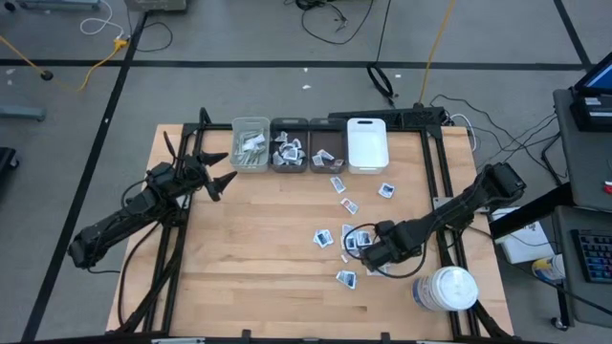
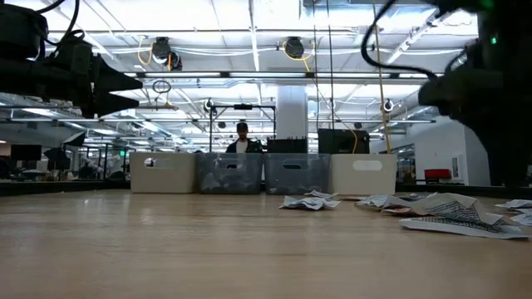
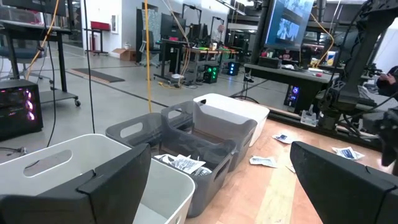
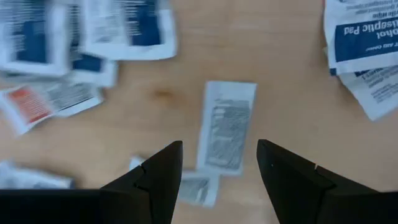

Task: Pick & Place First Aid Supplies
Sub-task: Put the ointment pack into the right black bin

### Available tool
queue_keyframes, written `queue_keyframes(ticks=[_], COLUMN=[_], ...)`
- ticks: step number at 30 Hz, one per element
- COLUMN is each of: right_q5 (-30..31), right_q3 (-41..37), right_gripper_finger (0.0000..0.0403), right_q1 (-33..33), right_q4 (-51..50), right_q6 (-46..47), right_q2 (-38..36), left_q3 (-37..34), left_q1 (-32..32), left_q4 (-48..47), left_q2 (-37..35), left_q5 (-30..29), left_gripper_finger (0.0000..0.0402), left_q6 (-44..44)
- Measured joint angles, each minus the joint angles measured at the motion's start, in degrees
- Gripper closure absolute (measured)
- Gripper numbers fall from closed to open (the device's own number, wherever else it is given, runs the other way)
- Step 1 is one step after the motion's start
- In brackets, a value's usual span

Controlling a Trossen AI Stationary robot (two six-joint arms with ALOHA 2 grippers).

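- Right gripper (image 4: 217, 165): fingers apart, empty, poised directly above a grey-printed sachet (image 4: 225, 126) lying flat on the table (image 1: 258, 248).
- More sachets (image 1: 337, 237) lie scattered around it.
- Left gripper (image 1: 218, 172): fully spread, empty, near the bins (image 1: 251, 143).

Two dark jointed arms (image 1: 124, 218) with black wedge-shaped jaws.

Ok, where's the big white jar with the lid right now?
In the high view the white jar stands at the table's near right corner, just beyond the right gripper and the loose sachets scattered beside it.
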Motion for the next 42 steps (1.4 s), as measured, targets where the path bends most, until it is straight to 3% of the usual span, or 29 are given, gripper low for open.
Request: queue_keyframes(ticks=[11,24,34,42], right_q5=[-1.51,-1.45,-3.84,-6.63], right_q3=[-7.92,-8.03,-6.55,-0.50], right_gripper_finger=[0.0215,0.0393,0.0400,0.0401], right_q1=[-1.61,-2.01,-4.23,-5.86], right_q4=[8.80,8.67,6.19,-3.91], right_q6=[-1.61,-5.52,-12.31,-20.19], right_q2=[-0.28,-0.15,-1.97,-5.71], left_q3=[0.00,0.00,0.00,0.00], left_q1=[-0.02,-0.01,-0.01,0.00], left_q4=[0.00,0.00,0.00,0.04], left_q2=[0.00,0.00,0.00,0.00], left_q5=[0.00,-0.02,-0.01,0.00], left_gripper_finger=[0.0009,0.0009,0.0009,0.0009], left_q6=[0.00,0.00,0.00,0.00])
